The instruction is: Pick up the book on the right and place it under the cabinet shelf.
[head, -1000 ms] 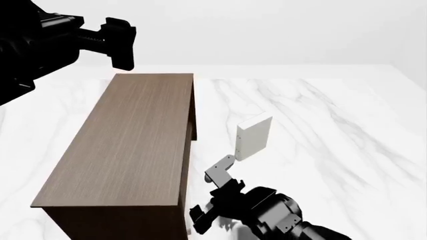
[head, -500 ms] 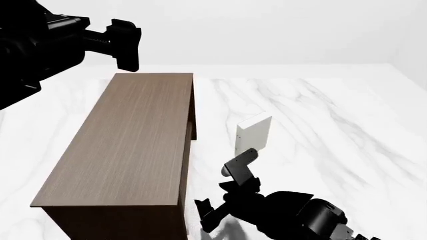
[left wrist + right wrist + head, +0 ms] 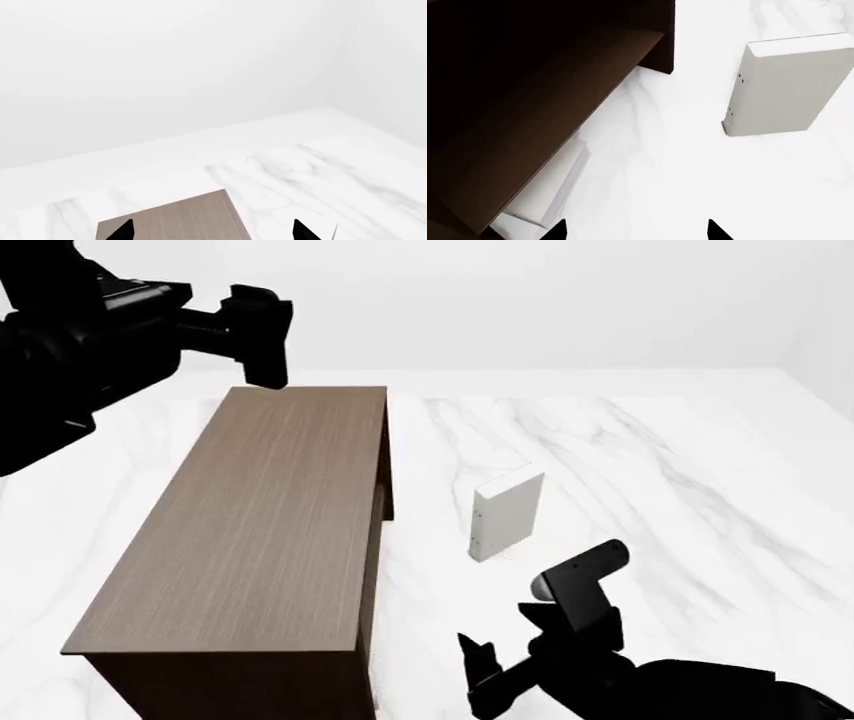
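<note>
The book [image 3: 506, 514] is thin and pale grey-white and stands upright on the marble table, right of the cabinet shelf [image 3: 254, 530]. In the right wrist view the book [image 3: 790, 85] shows tiny dark dots on its spine, beside the cabinet's dark underside [image 3: 540, 85]. My right gripper [image 3: 531, 632] is open and empty, low over the table in front of the book and apart from it; its tips frame bare table [image 3: 635, 232]. My left gripper [image 3: 264, 335] is open and empty, high above the cabinet's far end [image 3: 180, 220].
A second white book [image 3: 550, 192] lies flat on the table under the cabinet's near end. The white marble table [image 3: 667, 470] stretches to the right and behind the standing book. A plain white wall is behind the table.
My right gripper has moved to the right, away from the cabinet's near corner. My left gripper has drifted slightly right. The book has not moved.
</note>
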Motion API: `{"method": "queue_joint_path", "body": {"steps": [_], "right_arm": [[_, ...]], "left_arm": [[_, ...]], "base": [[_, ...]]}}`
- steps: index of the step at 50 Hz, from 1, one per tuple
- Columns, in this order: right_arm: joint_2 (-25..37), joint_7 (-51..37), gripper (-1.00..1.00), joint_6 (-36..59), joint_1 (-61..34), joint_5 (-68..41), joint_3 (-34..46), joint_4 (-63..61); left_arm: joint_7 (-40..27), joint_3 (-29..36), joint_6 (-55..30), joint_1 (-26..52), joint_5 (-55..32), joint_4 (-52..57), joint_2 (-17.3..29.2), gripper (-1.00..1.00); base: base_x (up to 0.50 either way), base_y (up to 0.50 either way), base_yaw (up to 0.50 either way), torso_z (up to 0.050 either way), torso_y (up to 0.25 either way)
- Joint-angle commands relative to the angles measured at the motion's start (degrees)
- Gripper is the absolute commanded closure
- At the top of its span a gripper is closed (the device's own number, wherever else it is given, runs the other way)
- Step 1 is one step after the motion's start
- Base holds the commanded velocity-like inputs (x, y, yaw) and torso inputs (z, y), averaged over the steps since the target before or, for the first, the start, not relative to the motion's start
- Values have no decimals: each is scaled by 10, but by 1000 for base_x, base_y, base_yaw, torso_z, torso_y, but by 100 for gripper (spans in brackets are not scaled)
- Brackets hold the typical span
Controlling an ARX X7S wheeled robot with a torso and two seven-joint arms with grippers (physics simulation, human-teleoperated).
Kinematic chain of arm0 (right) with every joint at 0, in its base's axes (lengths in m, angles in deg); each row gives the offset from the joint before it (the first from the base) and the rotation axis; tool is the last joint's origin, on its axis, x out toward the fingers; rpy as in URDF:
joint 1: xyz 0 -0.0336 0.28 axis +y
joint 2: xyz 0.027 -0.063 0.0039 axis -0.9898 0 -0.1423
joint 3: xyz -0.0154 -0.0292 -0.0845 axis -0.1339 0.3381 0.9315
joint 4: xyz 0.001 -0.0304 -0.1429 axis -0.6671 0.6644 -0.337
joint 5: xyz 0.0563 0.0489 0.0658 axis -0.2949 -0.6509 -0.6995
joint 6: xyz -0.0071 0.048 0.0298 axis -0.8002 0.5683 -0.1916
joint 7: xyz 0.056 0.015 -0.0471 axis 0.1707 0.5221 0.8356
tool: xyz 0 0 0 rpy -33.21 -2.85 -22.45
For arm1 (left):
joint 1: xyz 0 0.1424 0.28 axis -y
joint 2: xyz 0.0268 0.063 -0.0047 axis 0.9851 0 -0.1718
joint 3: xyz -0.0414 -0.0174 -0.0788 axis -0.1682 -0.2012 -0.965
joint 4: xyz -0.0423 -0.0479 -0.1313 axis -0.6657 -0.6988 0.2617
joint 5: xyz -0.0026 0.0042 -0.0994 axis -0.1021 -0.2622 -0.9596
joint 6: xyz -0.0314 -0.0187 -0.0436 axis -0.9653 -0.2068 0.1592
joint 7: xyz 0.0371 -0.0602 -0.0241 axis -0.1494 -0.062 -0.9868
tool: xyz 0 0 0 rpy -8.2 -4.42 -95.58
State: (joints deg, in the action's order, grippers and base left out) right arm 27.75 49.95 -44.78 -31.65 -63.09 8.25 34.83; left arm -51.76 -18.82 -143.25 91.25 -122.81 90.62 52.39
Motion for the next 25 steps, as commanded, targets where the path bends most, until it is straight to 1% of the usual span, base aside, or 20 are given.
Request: {"method": "queue_joint_path", "body": {"steps": [1, 7, 15, 25], "right_arm": [[101, -105, -100, -24, 40, -59, -40, -129], [130, -148, -100, -38, 45, -84, -57, -169], [138, -195, -100, -23, 20, -114, -67, -187], [163, -245, -100, -45, 36, -126, -79, -232]], "left_arm": [[-5, -21, 24, -27, -12, 16, 13, -100], [-25, -45, 39, -59, -34, 40, 39, -100], [-56, -78, 61, -105, -67, 71, 77, -100], [-88, -127, 91, -163, -108, 107, 129, -100]], "base": [[0, 0, 0, 0, 0], [0, 0, 0, 0, 0], [0, 0, 0, 0, 0], [0, 0, 0, 0, 0]]}}
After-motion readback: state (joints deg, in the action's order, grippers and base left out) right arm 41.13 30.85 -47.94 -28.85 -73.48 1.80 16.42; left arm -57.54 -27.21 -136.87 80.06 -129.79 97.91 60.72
